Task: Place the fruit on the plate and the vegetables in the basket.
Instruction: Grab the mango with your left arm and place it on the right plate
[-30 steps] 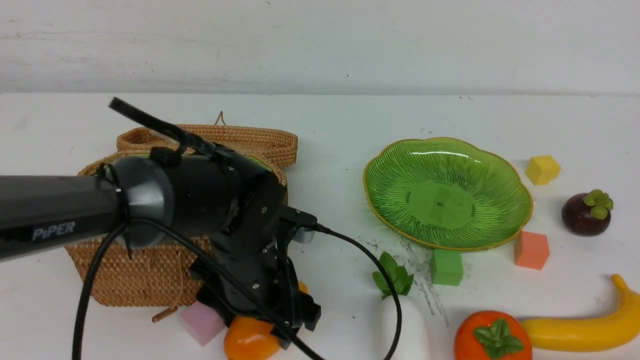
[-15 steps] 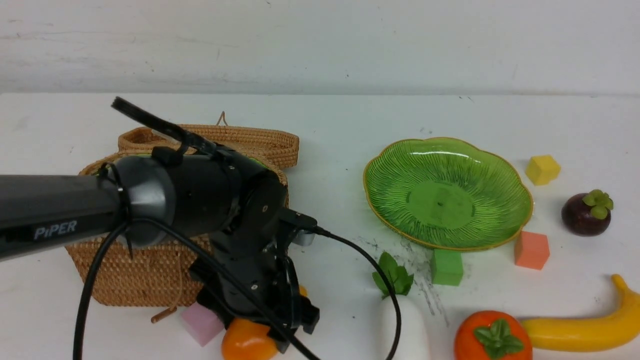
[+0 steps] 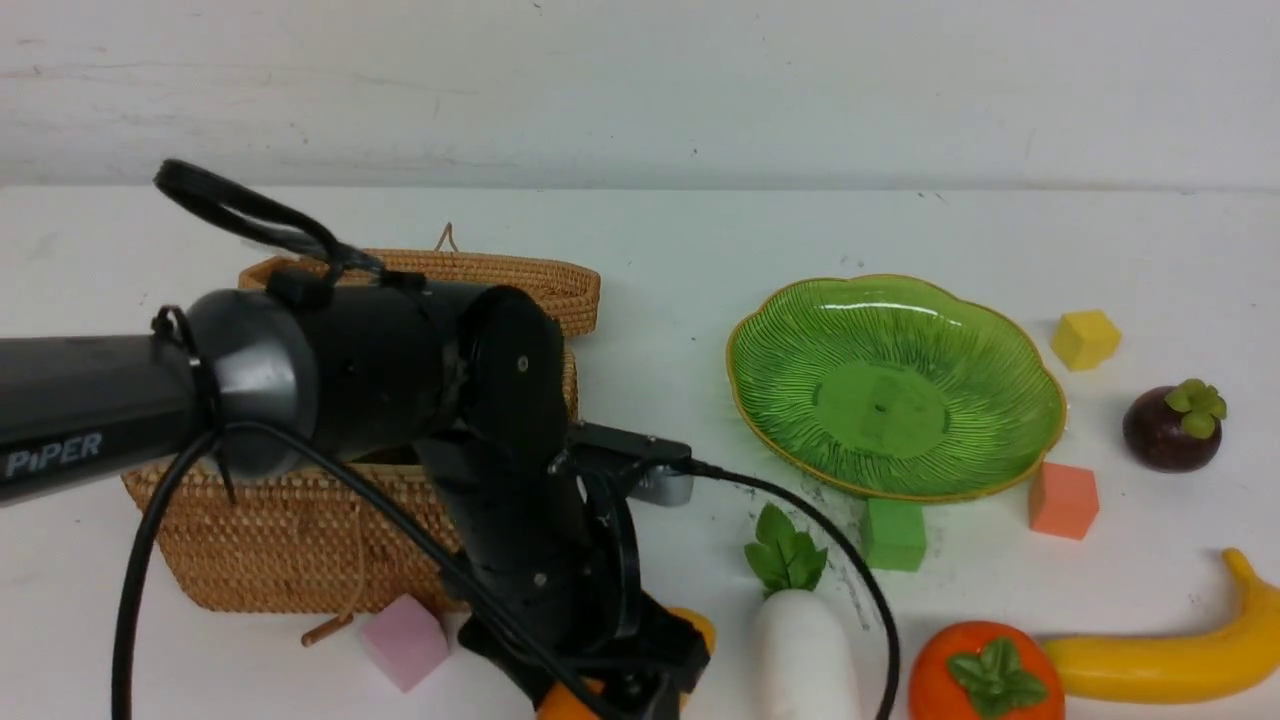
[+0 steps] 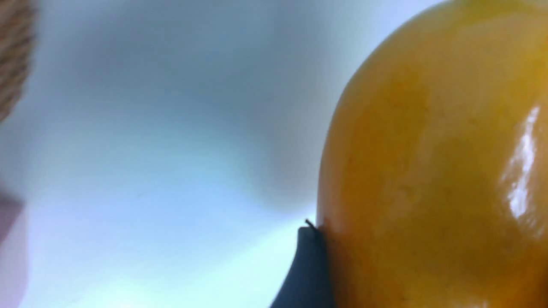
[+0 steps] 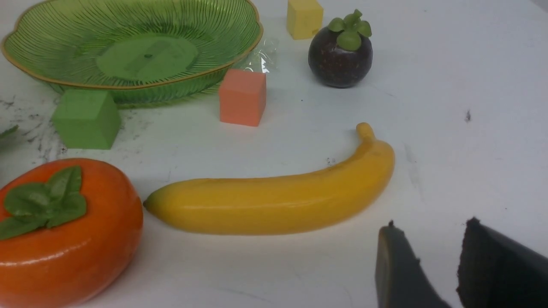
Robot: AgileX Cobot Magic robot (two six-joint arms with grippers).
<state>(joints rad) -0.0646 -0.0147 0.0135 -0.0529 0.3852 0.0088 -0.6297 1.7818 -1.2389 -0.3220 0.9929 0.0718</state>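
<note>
My left gripper (image 3: 640,685) is low at the front table edge, right of the wicker basket (image 3: 280,540), open wide around the orange-yellow mango (image 3: 695,630). In the left wrist view the mango (image 4: 428,171) fills the right of the frame with one dark finger (image 4: 306,265) against its side. The white radish (image 3: 805,650) lies just right of it. The persimmon (image 3: 985,675), banana (image 3: 1170,660) and mangosteen (image 3: 1172,428) lie on the table at the right. Nothing lies on the green plate (image 3: 780,330). My right gripper (image 5: 428,239) hovers open near the banana (image 5: 278,201), holding nothing.
Foam cubes are scattered about: pink (image 3: 405,642) in front of the basket, green (image 3: 893,535) and orange (image 3: 1063,500) at the plate's near rim, yellow (image 3: 1085,338) to its right. My left arm and its cable hide the basket's inside.
My left gripper has swung right along the front edge with the mango between its fingers. The basket has shifted slightly. Everything on the right side stays put.
</note>
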